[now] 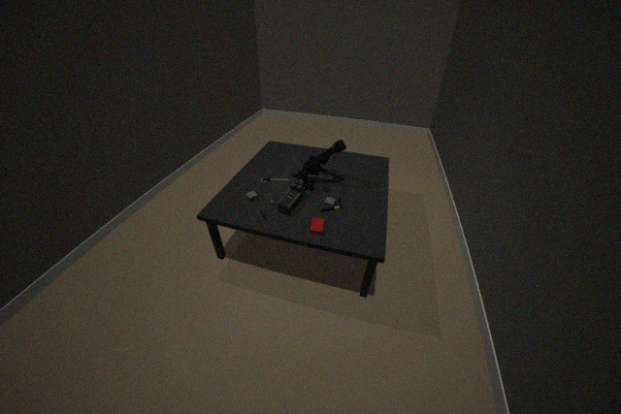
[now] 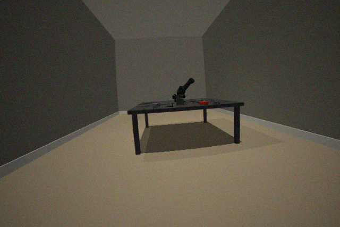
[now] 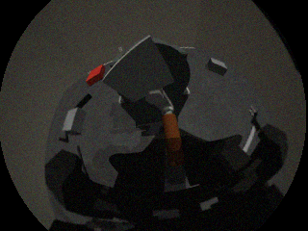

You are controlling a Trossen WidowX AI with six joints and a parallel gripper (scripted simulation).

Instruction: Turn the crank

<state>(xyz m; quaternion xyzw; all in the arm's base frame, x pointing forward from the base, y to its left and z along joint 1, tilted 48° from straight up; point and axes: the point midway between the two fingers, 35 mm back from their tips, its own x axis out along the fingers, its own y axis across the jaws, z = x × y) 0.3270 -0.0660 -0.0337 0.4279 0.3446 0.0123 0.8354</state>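
Note:
The slide machine is a small grey block with a rail, near the middle of the dark table. The arm leans down over its far end. In the wrist view my gripper is shut on the orange crank handle, which runs up to the grey crank arm and the machine's body. The red pointer and the brass marks are too small and dark to make out in any view. In the exterior view the arm stands over the machine.
A red block lies near the table's front edge; it also shows in the wrist view and the low view. Small grey blocks and a thin rod lie around the machine.

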